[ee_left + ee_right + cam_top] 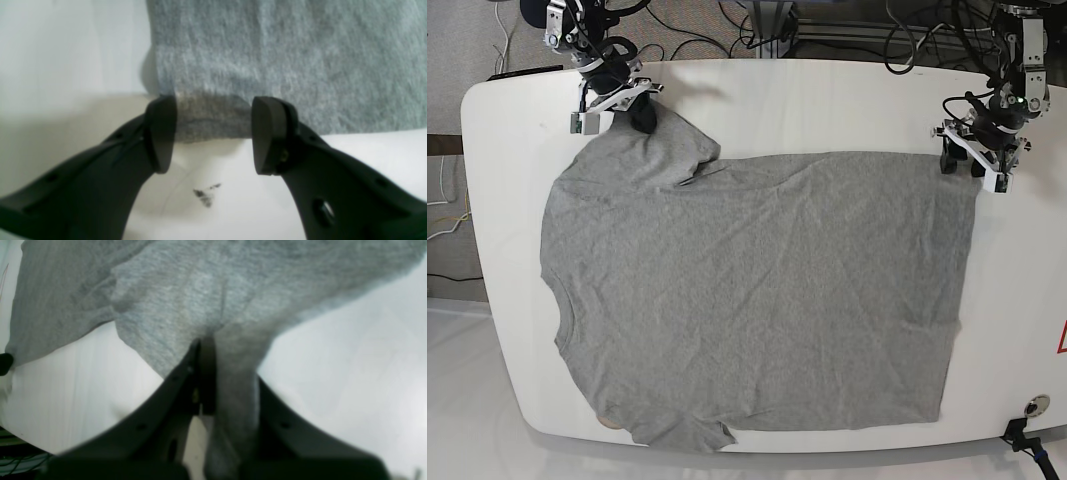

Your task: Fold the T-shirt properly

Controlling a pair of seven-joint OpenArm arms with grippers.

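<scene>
The heather-grey T-shirt (757,300) lies spread over the white table (827,100), hem toward the right and sleeves toward the left. My right gripper (641,114) is at the far left, shut on a bunched fold of the far sleeve. In the right wrist view the cloth (186,300) runs up out of the closed right gripper (207,350). My left gripper (963,160) stands open at the far hem corner. In the left wrist view that corner (210,116) lies between the tips of the left gripper (213,133), untouched by the pads (267,133).
Cables (727,30) run behind the table's far edge. A dark smudge (205,196) marks the table just under the left gripper. A red mark (1060,340) and a small round fitting (1031,405) sit at the right edge.
</scene>
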